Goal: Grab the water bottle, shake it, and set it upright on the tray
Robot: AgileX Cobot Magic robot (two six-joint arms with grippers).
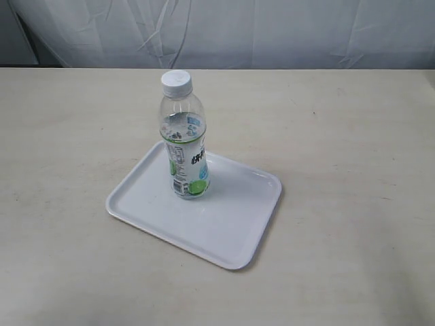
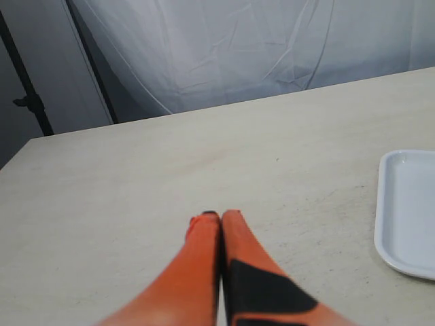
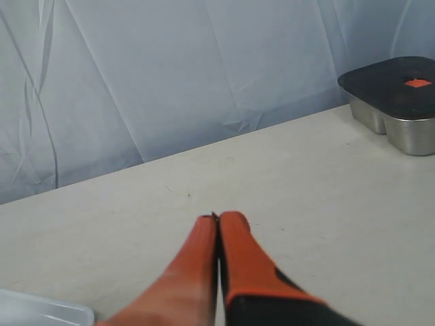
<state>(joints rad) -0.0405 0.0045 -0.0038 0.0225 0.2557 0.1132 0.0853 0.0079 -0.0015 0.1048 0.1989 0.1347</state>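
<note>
Small clear plastic water bottle [image 1: 185,146] with white cap stands upright near the middle of the flat white rectangular tray [image 1: 224,231].
The orange left pincer [image 2: 219,216] and right pincer [image 3: 217,217] are each pressed closed on nothing over the pale table [image 1: 353,170], apart from the bottle.

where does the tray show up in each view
Exterior: the tray lies mid-table, the water bottle upright on it.
Left wrist: the tray, one end only, cut by the frame edge.
Right wrist: a pale sliver at the frame corner, probably the tray.
Shared: the beige table.
</note>
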